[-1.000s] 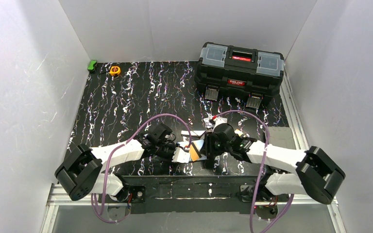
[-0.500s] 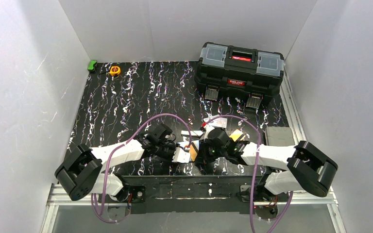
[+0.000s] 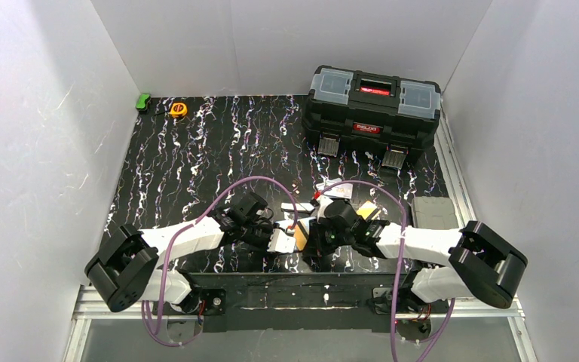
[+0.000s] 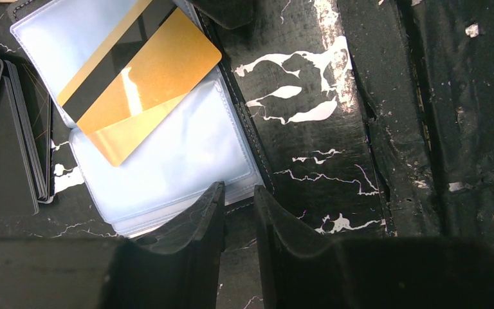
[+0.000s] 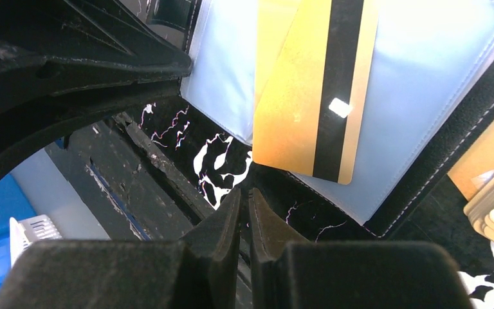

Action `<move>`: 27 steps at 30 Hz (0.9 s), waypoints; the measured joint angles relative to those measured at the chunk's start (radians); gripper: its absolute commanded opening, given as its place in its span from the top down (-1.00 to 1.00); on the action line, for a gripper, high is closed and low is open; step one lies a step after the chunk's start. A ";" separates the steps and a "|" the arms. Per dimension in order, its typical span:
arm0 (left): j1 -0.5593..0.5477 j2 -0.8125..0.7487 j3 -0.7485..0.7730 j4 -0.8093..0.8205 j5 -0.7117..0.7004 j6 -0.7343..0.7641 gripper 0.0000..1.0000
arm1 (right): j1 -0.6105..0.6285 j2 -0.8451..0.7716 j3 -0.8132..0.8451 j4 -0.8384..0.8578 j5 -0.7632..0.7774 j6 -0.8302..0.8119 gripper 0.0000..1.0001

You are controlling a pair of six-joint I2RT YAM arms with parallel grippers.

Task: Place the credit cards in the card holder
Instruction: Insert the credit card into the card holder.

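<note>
Gold plastic with a black stripe lay between your two grippers: one credit card (image 4: 167, 58) sat slantwise on the open card holder (image 4: 186, 154). One end of the card looked paler, under the clear film of a bluish sleeve, and the rest lay on top. You had the holder at the near edge of the table (image 3: 219, 143), about midway between left and right.

Your left gripper (image 4: 237, 193) was at the holder's left side. Its jaws stood a narrow gap apart with the holder's corner at their tips, and I could not tell whether they pinched it. Your right gripper (image 5: 244, 193) was at the holder's right side with its jaws drawn almost together and nothing between them. The gold card's edge lay just beyond its tips, not touching them.

A stack of dark cards (image 4: 6, 141) lay just beside the holder. More loose cards, orange ones (image 3: 369, 210) and pale ones (image 3: 334, 190), lay near it, a little farther and to the right. The black toolbox (image 3: 373, 105) stood at the far right, well apart, and a yellow tape measure (image 3: 178, 109) sat in the far left corner.
</note>
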State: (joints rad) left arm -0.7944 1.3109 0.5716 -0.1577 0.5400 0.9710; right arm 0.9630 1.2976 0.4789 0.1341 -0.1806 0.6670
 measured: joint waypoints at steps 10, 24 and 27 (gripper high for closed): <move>0.000 -0.006 0.000 0.000 0.000 -0.003 0.54 | 0.002 0.082 0.001 0.009 -0.021 -0.022 0.69; 0.000 -0.015 0.000 0.000 0.006 -0.002 0.56 | 0.003 0.148 0.059 0.026 -0.012 -0.039 0.70; 0.000 -0.019 0.000 0.000 0.010 0.001 0.56 | 0.003 0.154 0.063 0.031 -0.005 -0.039 0.70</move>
State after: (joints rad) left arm -0.7944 1.2922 0.5713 -0.1574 0.5495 0.9718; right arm 0.9665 1.4521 0.5423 0.1650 -0.1852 0.6281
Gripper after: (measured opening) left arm 0.225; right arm 0.153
